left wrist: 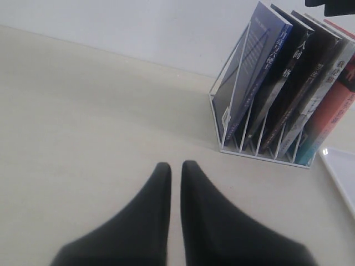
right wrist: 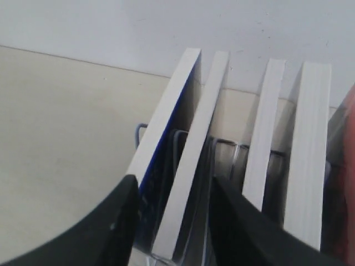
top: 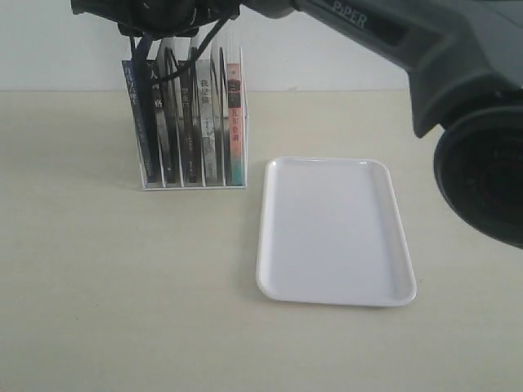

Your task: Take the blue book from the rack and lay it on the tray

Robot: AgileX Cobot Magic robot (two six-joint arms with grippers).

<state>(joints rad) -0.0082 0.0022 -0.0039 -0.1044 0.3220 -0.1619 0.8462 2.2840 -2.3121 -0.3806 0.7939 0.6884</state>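
The white wire rack (top: 193, 181) stands at the back of the table with several upright books. The blue book (top: 136, 114) fills its leftmost slot, leaning a little; the left wrist view shows the blue book's (left wrist: 260, 61) cover and spine. The white tray (top: 335, 233) lies flat to the right of the rack with nothing on it. My right gripper (right wrist: 173, 185) hangs open just above the book tops, its fingers straddling the blue book (right wrist: 166, 141) and the black-spined book (right wrist: 191, 160) beside it. My left gripper (left wrist: 175, 167) is shut and holds nothing, low over the table left of the rack (left wrist: 260, 152).
The right arm (top: 368, 24) reaches across the top of the exterior view to the rack. Black-spined books (top: 189, 114), a light grey-spined book and a pink-and-teal book (top: 234, 122) fill the other slots. A wall runs behind the rack. Bare table (top: 122, 286) lies in front.
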